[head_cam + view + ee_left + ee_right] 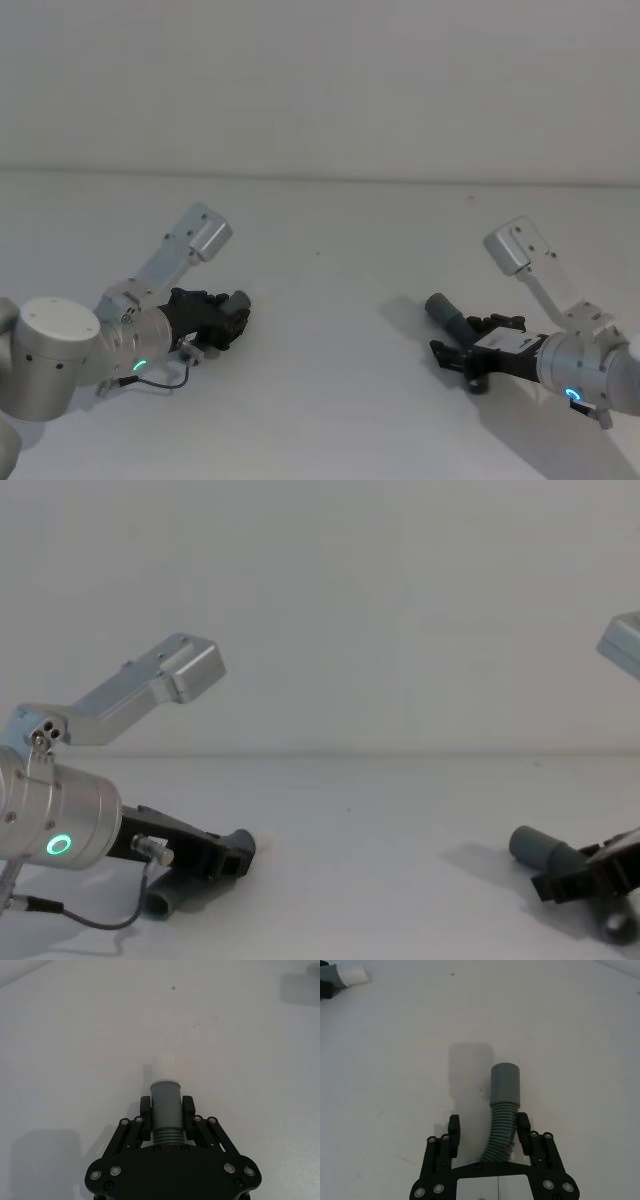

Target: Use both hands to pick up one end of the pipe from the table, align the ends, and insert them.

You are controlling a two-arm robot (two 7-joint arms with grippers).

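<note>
Clamping the grey cuff just behind the whitish tip, the left gripper (166, 1110) has both fingers (146, 1108) pressed against the narrow end (164, 1085) of its hose piece, near the left edge of the table (330, 400). The tip projects beyond the fingertips towards the table's middle. Whether this piece is lifted clear of the surface cannot be told.

The right gripper (488, 1127), near the right edge, straddles the second hose piece (502, 1125) with its fingers spread. One finger lies just beside the ribs and the other stands off with a visible gap. The socket cuff (505, 1085) projects ahead of the fingertips and, in the chest view, appears tilted upward.

Step in hand: grasping. The left grasp looks complete; the right is judged not yet closed. The two ends are well apart.

Next move calls for closing the right fingers on the ribs just behind the socket cuff and raising both pieces. Tip and socket must then be brought onto one axis over the table's middle and pushed straight together. Ribbed hose is likely to flex, so a grip close to each cuff should keep the ends steady.
</note>
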